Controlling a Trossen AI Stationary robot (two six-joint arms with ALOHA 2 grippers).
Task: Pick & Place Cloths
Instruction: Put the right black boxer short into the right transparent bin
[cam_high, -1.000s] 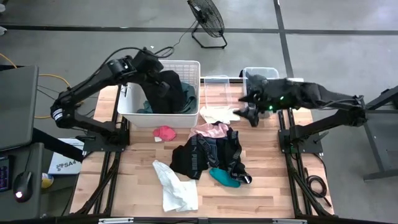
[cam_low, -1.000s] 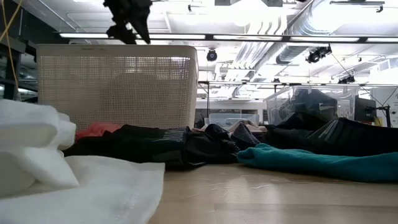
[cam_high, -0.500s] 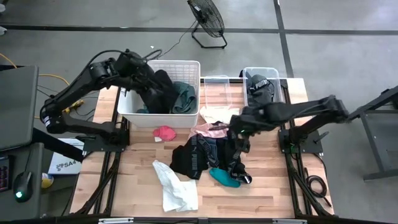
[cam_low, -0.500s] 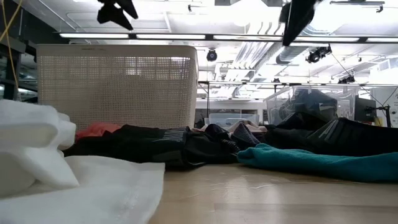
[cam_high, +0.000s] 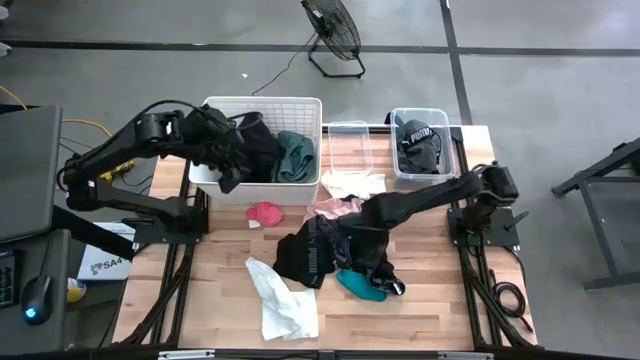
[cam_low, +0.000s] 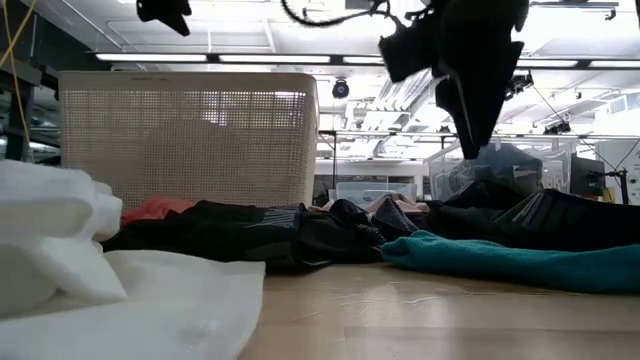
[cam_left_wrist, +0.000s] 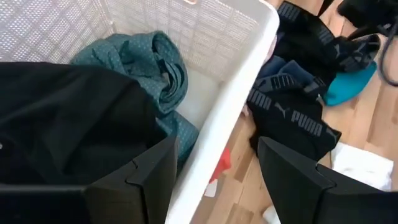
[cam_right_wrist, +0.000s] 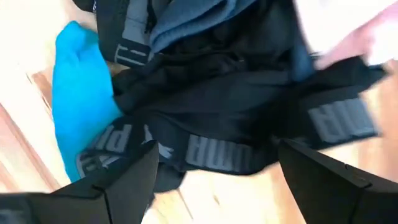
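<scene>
My left gripper (cam_high: 227, 177) (cam_left_wrist: 214, 180) hangs open over the near left part of the white basket (cam_high: 300, 190), holding nothing. In the basket lie a black cloth (cam_high: 258, 143) (cam_left_wrist: 68, 118) and a teal-green cloth (cam_high: 294, 155) (cam_left_wrist: 155, 62). My right gripper (cam_high: 357, 235) (cam_right_wrist: 214, 186) (cam_low: 468, 120) points down, open, just above the heap of black cloths (cam_high: 318, 252) (cam_right_wrist: 217, 118) in the middle of the table. A teal piece (cam_high: 360, 286) (cam_right_wrist: 78, 87), a white cloth (cam_high: 285, 305), a red-pink piece (cam_high: 264, 212) and a pale pink piece (cam_high: 340, 207) lie around the heap.
Two clear tubs stand at the back right; the farther right one (cam_high: 445, 160) holds a black cloth (cam_high: 420, 140). A white piece (cam_high: 352, 183) lies in front of the other tub (cam_high: 348, 130). Bare wood shows at the table's near right (cam_high: 450, 300) and near left (cam_high: 200, 290).
My right gripper has swung from beside the clear tubs toward the table's near left, sunk low and tipped to point down over the black heap. My left gripper has drawn back across the basket toward the table's left and near side. The cloths on the table have stayed put.
</scene>
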